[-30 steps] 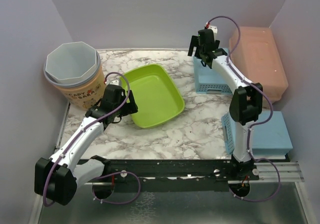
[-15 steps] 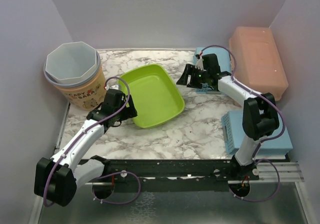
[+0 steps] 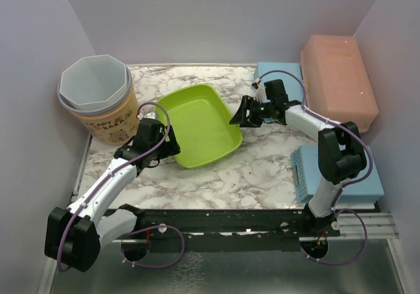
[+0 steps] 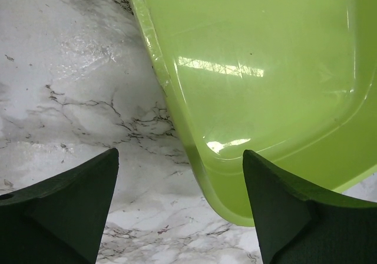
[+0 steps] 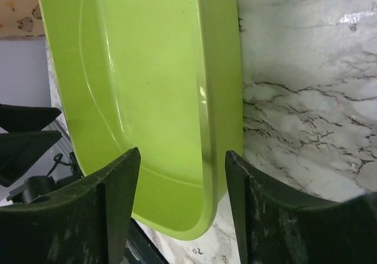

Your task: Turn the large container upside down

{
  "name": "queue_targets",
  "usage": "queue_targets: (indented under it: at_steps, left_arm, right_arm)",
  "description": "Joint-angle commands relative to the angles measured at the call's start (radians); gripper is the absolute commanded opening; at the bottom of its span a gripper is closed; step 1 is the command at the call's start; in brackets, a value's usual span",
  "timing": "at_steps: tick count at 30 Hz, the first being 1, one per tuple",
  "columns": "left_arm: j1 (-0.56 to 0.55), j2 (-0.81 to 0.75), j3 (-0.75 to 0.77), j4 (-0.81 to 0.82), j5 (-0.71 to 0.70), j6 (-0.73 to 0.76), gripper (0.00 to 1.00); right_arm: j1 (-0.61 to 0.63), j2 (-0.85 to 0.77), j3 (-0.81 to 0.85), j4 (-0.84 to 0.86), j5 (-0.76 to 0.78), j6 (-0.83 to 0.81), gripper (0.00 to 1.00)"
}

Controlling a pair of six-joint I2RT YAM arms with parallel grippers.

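Okay, my right gripper (image 3: 238, 119) now straddles the green tub (image 3: 200, 125) rim, jaws narrowing but not yet gripping; left gripper (image 3: 172, 144) wide; flip nearly set.

We see two arms on a black base rail (image 3: 223, 220): left arm (image 3: 106, 181) and right arm (image 3: 306, 117) share white links and black joint housings, a purple cable (image 3: 155, 103) looping along each; the fingers (image 4: 65, 211) are dark, matte wedges.

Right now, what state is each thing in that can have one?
green tray: upright, empty, resting on the table
left hand: open, straddling the tray's rim
right hand: open, straddling the opposite rim
paper tub: upright, lidless, looks empty
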Motion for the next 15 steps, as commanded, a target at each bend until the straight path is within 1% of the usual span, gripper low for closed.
queue_targets:
  at_steps: [1, 5, 9, 15]
  left_arm:
    - [0.003, 0.005, -0.002, 0.020, 0.006, -0.006, 0.87]
    - [0.003, 0.008, -0.004, 0.020, 0.010, -0.009, 0.87]
    - [0.002, 0.014, -0.003, 0.022, 0.016, -0.010, 0.87]
    - [0.003, 0.023, -0.011, 0.035, 0.027, -0.015, 0.87]
  right_arm:
    - [0.006, 0.012, -0.034, 0.013, -0.052, 0.014, 0.63]
    - [0.006, 0.010, -0.075, 0.056, -0.074, 0.031, 0.60]
    - [0.008, 0.001, -0.122, 0.111, -0.054, 0.068, 0.60]
    - [0.008, 0.015, -0.177, 0.260, -0.116, 0.169, 0.50]
